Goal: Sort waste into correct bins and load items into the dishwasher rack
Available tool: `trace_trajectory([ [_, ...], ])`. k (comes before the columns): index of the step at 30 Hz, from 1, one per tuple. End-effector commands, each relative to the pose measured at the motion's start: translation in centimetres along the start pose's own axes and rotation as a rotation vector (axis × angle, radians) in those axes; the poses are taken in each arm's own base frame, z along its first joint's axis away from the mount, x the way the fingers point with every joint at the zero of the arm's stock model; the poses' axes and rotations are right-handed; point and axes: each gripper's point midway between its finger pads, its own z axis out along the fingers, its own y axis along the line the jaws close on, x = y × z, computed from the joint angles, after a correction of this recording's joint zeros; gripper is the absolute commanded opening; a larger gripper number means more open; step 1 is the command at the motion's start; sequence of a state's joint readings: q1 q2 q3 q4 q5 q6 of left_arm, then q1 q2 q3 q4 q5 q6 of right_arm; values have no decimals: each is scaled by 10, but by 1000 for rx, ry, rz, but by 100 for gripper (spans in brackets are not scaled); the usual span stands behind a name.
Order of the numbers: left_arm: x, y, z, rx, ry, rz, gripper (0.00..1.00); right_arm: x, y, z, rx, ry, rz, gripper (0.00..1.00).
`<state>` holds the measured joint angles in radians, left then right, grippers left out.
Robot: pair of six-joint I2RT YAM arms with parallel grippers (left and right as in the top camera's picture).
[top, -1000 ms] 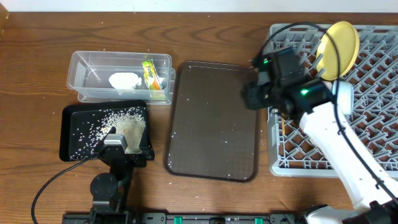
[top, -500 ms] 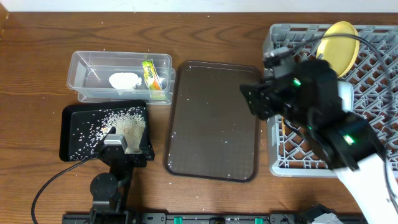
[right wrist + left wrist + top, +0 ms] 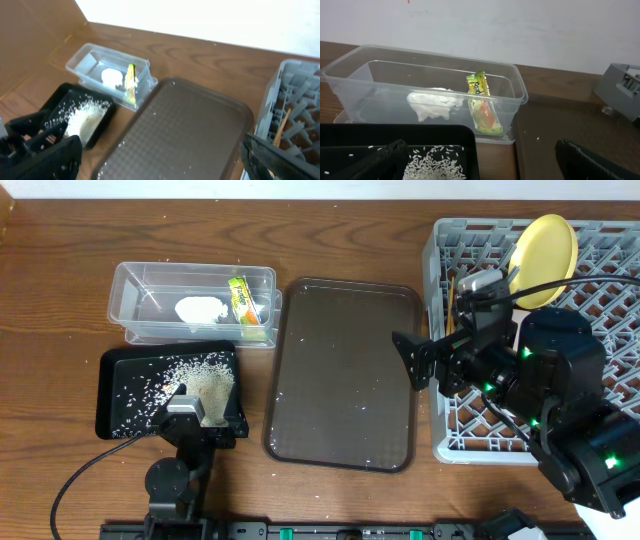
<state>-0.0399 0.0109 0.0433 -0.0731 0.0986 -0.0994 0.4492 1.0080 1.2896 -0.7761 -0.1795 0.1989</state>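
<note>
The clear tub holds the white tissue wad and the green-yellow wrapper; both also show in the left wrist view, tissue and wrapper. Rice lies in the black tray. My left gripper stands open over that tray's near corner. The yellow plate stands upright in the grey dishwasher rack. A chopstick lies among the rack's pegs. My right gripper hangs open and empty above the brown tray's right edge.
The large dark brown serving tray lies between the bins and the rack, with a few stray grains on it. My right arm's bulk covers the rack's front left part. A cable trails from the left arm.
My right gripper has opened wide and the right arm has risen, still near the rack's left edge. The left arm has not moved.
</note>
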Motion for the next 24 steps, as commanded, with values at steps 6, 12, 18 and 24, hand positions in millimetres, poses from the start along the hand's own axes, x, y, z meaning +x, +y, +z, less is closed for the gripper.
trace_trajectory([
  [6,14,3,2,-4,31,11,96,3,-11,-2,68,15,-22,99],
  [12,14,3,2,-4,31,11,96,1,-46,-29,227,-114,-5,99],
  [18,14,3,2,-4,31,11,96,49,-91,-39,329,-239,85,99],
  [24,14,3,2,-4,31,11,96,117,-118,-40,415,-239,118,99],
])
